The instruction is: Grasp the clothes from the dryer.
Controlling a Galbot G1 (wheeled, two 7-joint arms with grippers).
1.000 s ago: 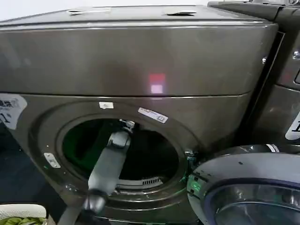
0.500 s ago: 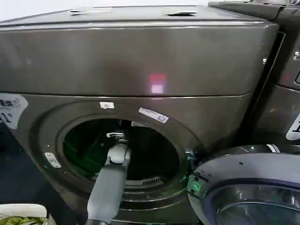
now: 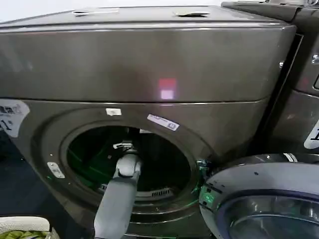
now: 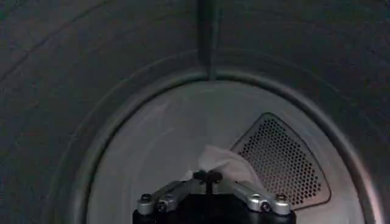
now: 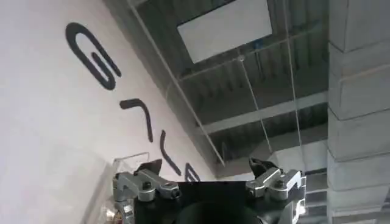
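The dryer (image 3: 149, 64) is a bronze-grey front-loader with its round porthole open and a small red light on the front. My left arm reaches through the porthole, with the left gripper (image 3: 123, 146) inside the dark drum. In the left wrist view the left gripper (image 4: 207, 176) is shut, its two black fingertips touching. The clothes (image 4: 225, 163), a pale grey-white crumpled piece, lie right behind those tips against the drum's back wall; I cannot tell whether they touch it. My right gripper (image 5: 206, 164) stands open, pointing up at a wall with dark lettering.
The dryer's round door (image 3: 264, 199) hangs open at the lower right. A second machine (image 3: 304, 74) stands close on the right. A white basket (image 3: 20, 225) of yellow-green clothes sits at the lower left. A perforated vent (image 4: 283, 161) is on the drum's back wall.
My left arm has swung from a slant to nearly straight and pushed deeper and lower into the drum. Since half a second ago it has barely moved.
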